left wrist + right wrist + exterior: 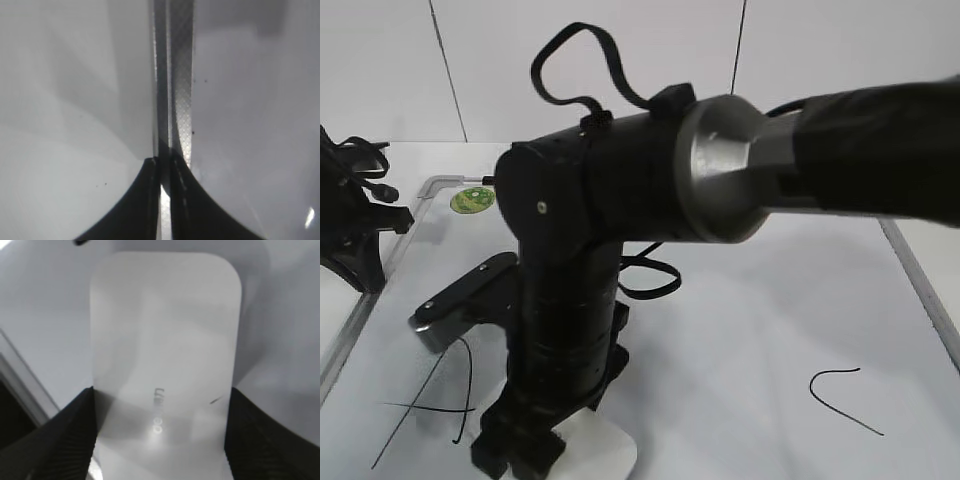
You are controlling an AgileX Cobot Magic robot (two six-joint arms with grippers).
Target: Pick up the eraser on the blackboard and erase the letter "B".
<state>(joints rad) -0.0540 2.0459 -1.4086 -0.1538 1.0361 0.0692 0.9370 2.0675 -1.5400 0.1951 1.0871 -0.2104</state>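
My right arm reaches across the exterior view, and its gripper [530,440] points down at the board's near edge. In the right wrist view the right gripper [160,405] is shut on the flat white eraser [165,320], one finger on each long side. A corner of the eraser [608,448] shows beside the fingers. The blackboard [750,320] is a white board with a grey frame. The letter "B" is hidden behind my right arm. My left gripper [165,172] is shut and empty over the board's frame strip [180,75].
A drawn "A" [425,400] lies left of the right gripper and a "C" [840,393] at the right. A round green sticker [472,198] sits at the board's far left corner. The left arm [350,225] rests off the board's left edge.
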